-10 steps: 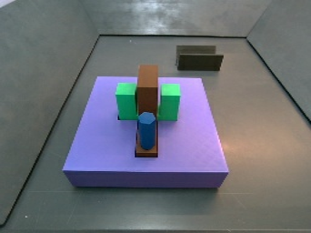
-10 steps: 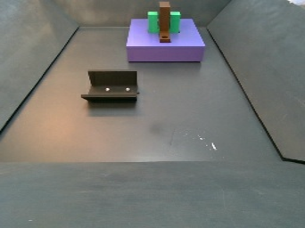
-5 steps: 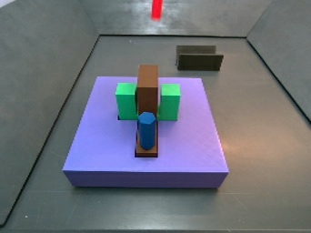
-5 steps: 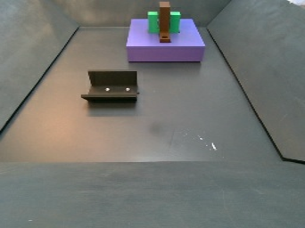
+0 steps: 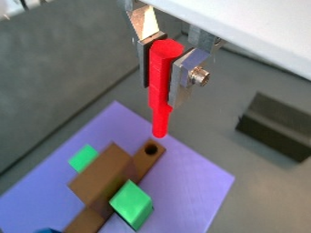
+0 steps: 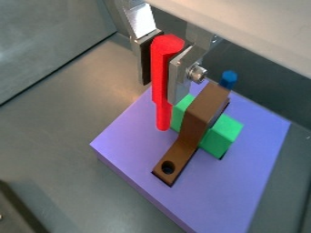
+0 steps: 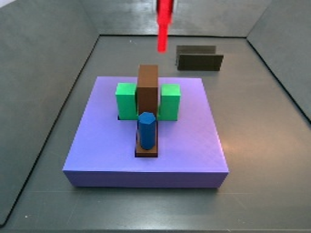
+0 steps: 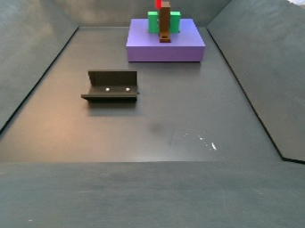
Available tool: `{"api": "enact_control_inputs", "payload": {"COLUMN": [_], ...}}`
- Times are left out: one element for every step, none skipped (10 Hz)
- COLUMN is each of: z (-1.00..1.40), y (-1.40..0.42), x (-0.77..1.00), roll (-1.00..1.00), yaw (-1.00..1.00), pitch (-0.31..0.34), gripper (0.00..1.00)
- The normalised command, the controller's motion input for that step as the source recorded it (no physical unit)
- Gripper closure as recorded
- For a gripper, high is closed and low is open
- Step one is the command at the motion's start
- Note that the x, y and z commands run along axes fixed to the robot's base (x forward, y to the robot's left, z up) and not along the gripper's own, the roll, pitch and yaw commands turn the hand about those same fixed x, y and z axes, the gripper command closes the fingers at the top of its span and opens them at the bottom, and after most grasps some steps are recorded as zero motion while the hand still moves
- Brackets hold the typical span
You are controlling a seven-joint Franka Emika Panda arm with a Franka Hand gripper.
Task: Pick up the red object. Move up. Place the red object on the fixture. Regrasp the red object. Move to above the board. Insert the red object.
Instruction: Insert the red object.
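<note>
The red object (image 7: 163, 25), held by the gripper (image 5: 166, 56), has apparently descended toward the board (image 7: 148, 136).

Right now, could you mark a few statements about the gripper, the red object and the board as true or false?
1. The gripper is shut on the red object. True.
2. The red object hangs upright above the board. True.
3. The red object rests on the fixture. False: the fixture holds nothing.
4. The brown bar has a hole at one end. True.
5. The blue cylinder lies on the floor. False: it stands on the board.
</note>
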Motion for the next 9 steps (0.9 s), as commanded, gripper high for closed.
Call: {"api": "enact_control_inputs", "payload": {"z": [-0.63, -0.54, -0.37, -0.11, 0.0, -0.19, -0.29, -0.31, -0.25], "y": [0.07, 0.1, 0.09, 0.01, 0.0, 0.0, 0.0, 0.01, 0.03], "x": [0.05, 0.01, -0.3, -0.16, -0.01, -0.22, -0.11, -0.13, -0.1], "roll": [0.14, 0.31, 0.3, 0.13, 0.01, -0.06, -0.05, -0.08, -0.1], "yaw": [-0.4, -0.43, -0.17, 0.0, -0.01, -0.05, -0.02, 0.0, 0.0], "pitch": [-0.13, -0.114, -0.014, 0.0, 0.0, -0.106, -0.176, -0.207, -0.171], "gripper": [1.0, 1.0, 1.0, 1.0, 1.0, 1.0, 1.0, 1.0, 1.0]}}
